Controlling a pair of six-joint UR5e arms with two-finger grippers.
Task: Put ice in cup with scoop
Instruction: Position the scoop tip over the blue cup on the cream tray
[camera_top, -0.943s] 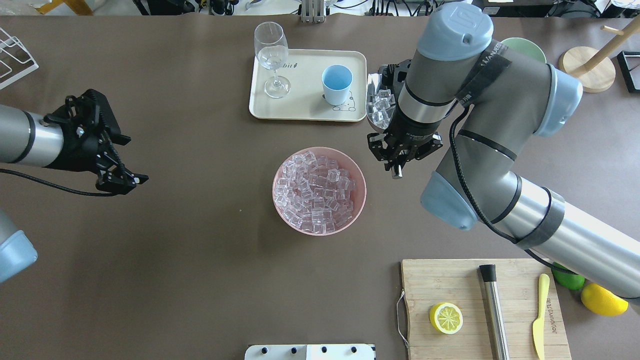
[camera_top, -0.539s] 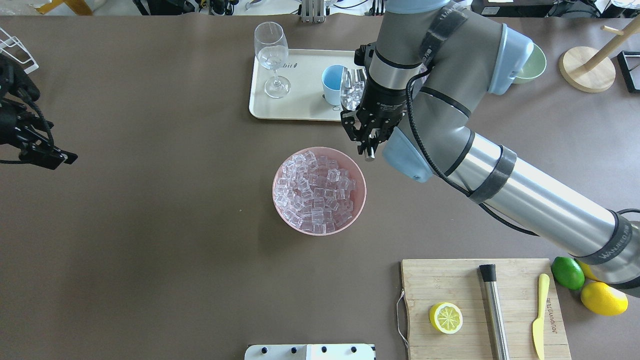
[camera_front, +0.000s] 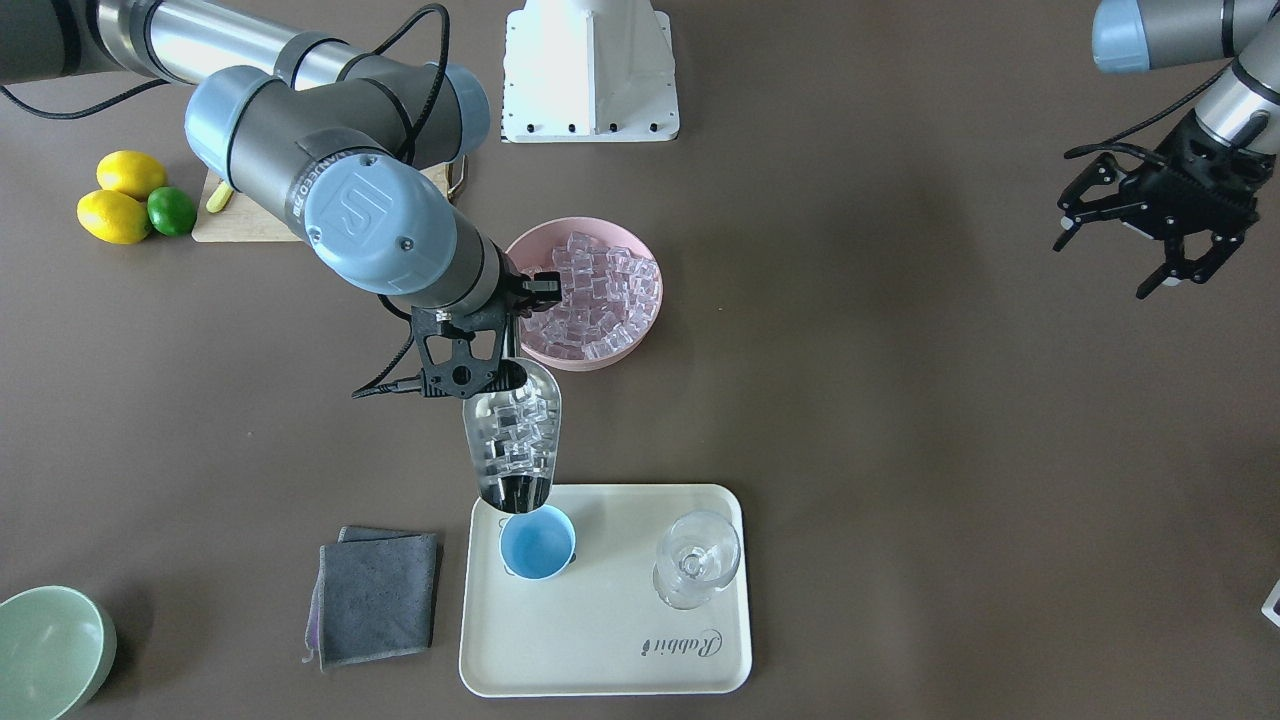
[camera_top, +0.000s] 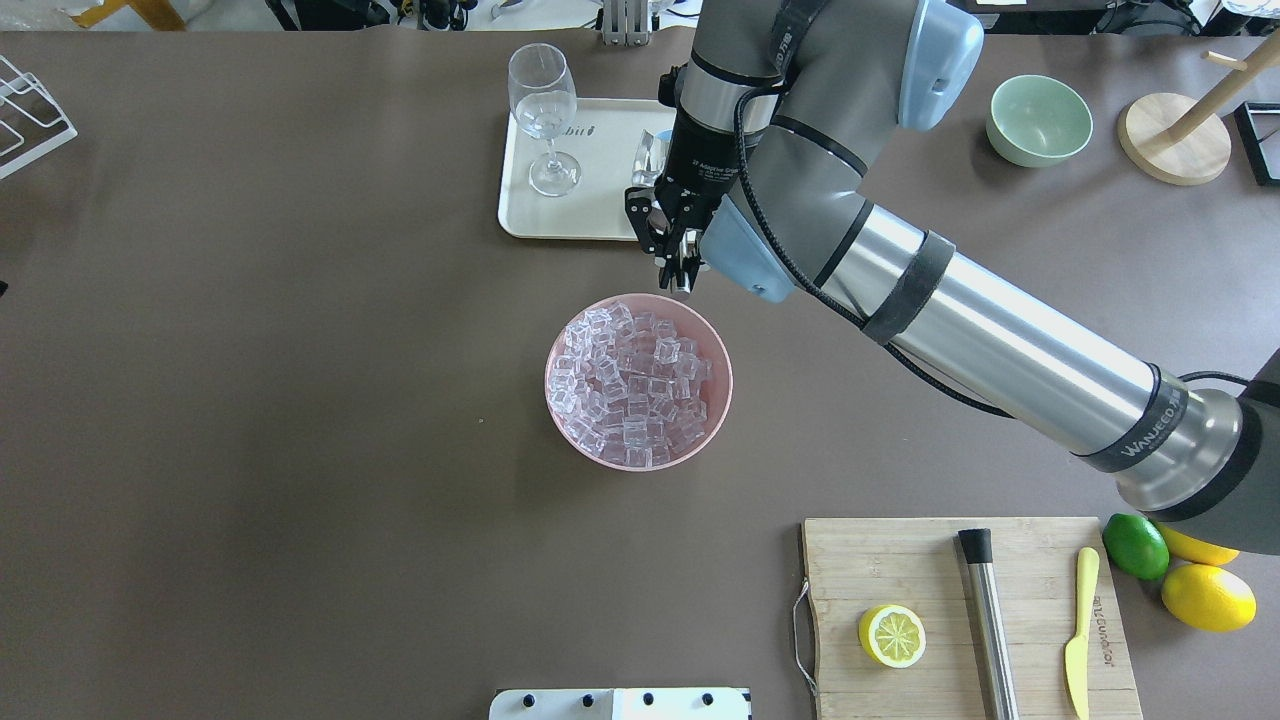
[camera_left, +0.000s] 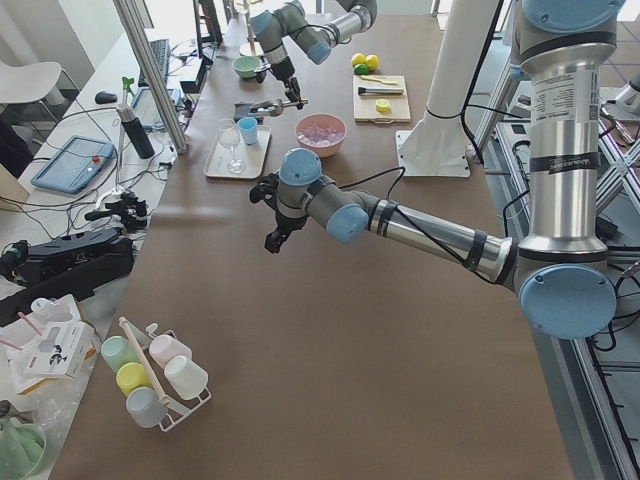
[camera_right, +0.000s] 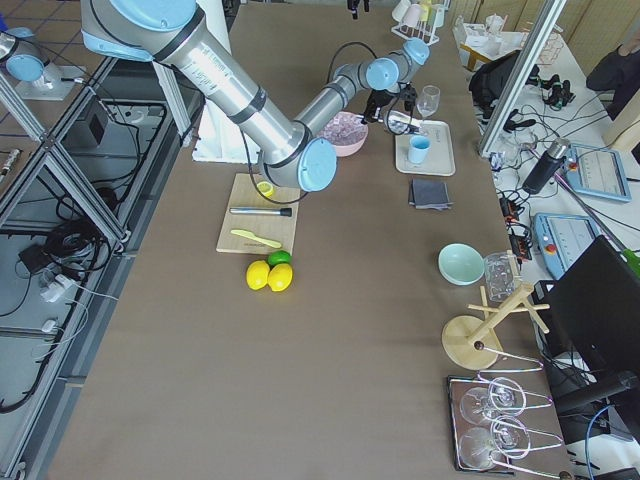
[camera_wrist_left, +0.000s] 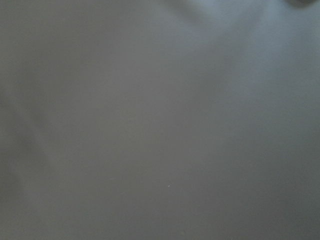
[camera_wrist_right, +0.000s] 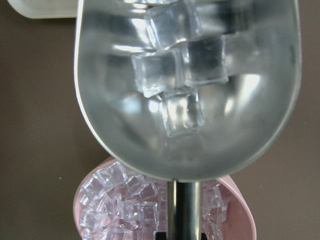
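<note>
1. Black and closed tight, the right tool (camera_top: 678, 258) grips the thin handle of the scoop (camera_front: 512, 435), its jaws narrow around the metal.
2. The scoop is held in the air, trough up. Its rounded front lip points away from the robot and reaches over the near edge of the tray (camera_front: 620, 650).
3. Several ice cubes (camera_wrist_right: 180, 75) lie in the steel trough. They are bunched toward the front end, clear and glossy against the metal.
4. The cup (camera_front: 537, 545) stands upright on the tray, just under and beyond the scoop's lip. Its light-blue inside is open to the front view.
5. A wine glass (camera_front: 695, 560) stands upright on the same tray, beside the cup and apart from it.
6. Behind the scoop, nearer the robot, the pink bowl (camera_top: 548, 385) sits on the bench (camera_front: 900, 450), holding a heap of ice (camera_front: 590, 290).
7. A folded grey cloth (camera_front: 380, 595) lies on the bench just beside the tray.
8. The left tool (camera_front: 1100, 270) hangs over bare bench, well apart from all of this. Its fingers are spread wide and hold nothing.
</note>
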